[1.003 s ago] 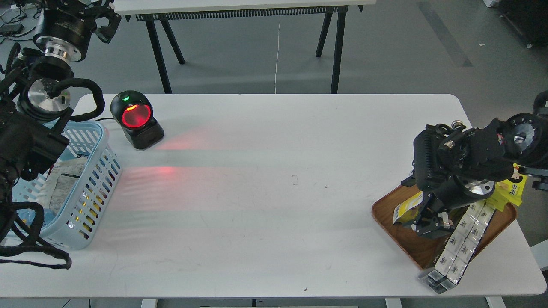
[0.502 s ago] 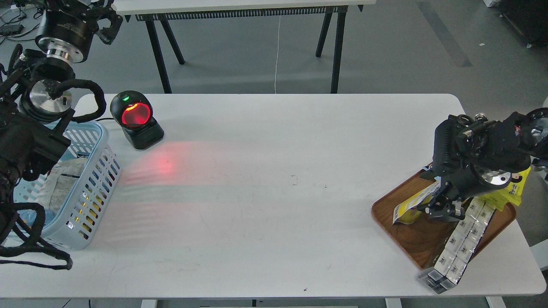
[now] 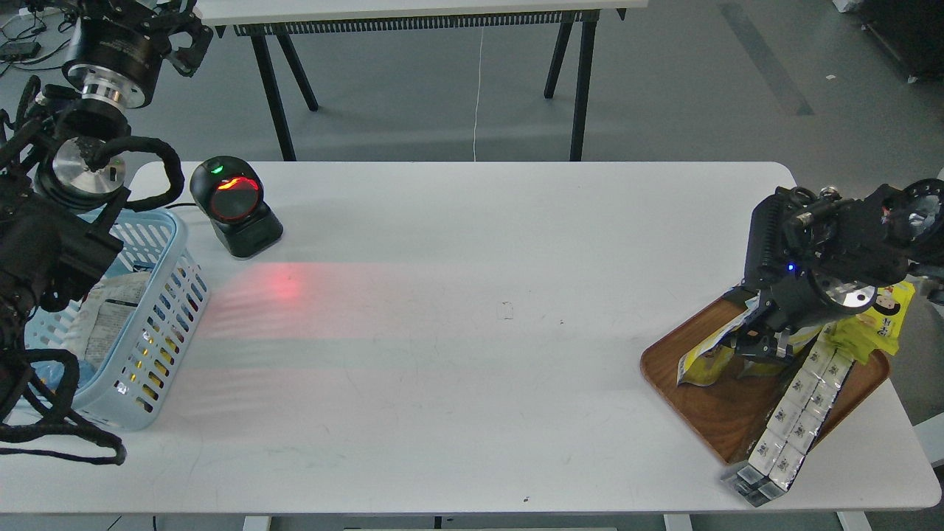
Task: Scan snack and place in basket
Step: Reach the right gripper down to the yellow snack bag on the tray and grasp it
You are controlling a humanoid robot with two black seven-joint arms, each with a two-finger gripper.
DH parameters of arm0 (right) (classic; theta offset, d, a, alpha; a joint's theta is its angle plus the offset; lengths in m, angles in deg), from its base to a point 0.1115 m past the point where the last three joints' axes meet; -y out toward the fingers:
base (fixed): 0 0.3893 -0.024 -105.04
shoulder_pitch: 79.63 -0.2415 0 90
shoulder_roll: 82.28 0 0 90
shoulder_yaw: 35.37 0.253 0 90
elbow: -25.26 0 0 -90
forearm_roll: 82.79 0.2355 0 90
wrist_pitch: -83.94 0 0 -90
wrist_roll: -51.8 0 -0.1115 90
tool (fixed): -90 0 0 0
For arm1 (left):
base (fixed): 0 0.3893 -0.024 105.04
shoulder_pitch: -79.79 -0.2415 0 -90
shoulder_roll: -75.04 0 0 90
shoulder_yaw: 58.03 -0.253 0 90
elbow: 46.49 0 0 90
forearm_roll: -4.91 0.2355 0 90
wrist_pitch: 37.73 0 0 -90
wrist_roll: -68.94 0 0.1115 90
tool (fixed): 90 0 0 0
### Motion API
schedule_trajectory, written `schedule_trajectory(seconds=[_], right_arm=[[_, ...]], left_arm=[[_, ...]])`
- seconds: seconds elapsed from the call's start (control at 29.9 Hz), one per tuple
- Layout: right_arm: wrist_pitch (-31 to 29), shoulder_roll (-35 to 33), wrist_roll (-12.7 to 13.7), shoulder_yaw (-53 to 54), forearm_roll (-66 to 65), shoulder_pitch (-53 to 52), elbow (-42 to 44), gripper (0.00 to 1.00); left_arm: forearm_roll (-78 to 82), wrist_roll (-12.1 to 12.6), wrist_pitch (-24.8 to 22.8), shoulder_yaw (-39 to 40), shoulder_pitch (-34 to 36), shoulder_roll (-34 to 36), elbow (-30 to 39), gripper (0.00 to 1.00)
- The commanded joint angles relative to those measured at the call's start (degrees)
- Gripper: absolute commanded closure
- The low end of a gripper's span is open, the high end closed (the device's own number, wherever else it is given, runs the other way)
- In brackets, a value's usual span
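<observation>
Since the snack point(image 3: 706, 359) needed scanning first, the right gripper point(image 3: 763, 344) pinched its top over the tray point(image 3: 726, 428); left gripper's point(image 3: 171, 29) state unclear.

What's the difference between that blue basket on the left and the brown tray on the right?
The basket is light blue plastic with tall slotted walls; the tray is brown wood, shallow, with only a low rim. The basket sits fully on the table, while the tray lies at an angle near the table's right edge. The right pincer hangs over the tray; no pincer is at the basket. Both hold packaged goods.
</observation>
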Motion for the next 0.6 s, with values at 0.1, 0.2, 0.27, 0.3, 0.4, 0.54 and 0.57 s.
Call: schedule_trajectory(seconds=[0.1,0.2,0.27,0.3,0.4,0.54,0.57], right_arm=[[-0.09,0.42,0.0,0.18,0.01,-0.05,0.13,0.77],[-0.18,0.42,0.0,0.18,0.01,-0.14,0.13,0.87],[-0.26,0.42,0.0,0.18,0.01,-0.23,0.22,0.88],[-0.26,0.42,0.0,0.18,0.01,-0.32,0.22,0.88],[-0.35,0.42,0.0,0.18,0.01,-0.49,0.13,0.94],[-0.35,0.42,0.0,0.18,0.01,-0.67,0.13,1.0],[-0.35,0.33,0.0,0.18,0.01,-0.67,0.13,1.0]], left_arm=[[0.0,-0.08,-0.01,0.0,0.37,0.22,0.08,0.0],[0.0,-0.08,-0.01,0.08,0.45,0.31,-0.01,0.0],[0.0,-0.08,-0.01,0.0,0.45,0.22,0.08,0.0],[0.0,-0.08,-0.01,0.0,0.45,0.22,0.0,0.0],[0.0,-0.08,-0.01,0.09,0.54,0.22,0.0,0.0],[0.0,0.01,-0.01,0.0,0.8,0.31,-0.01,0.0],[0.0,-0.08,-0.01,0.0,0.8,0.31,-0.01,0.0]])
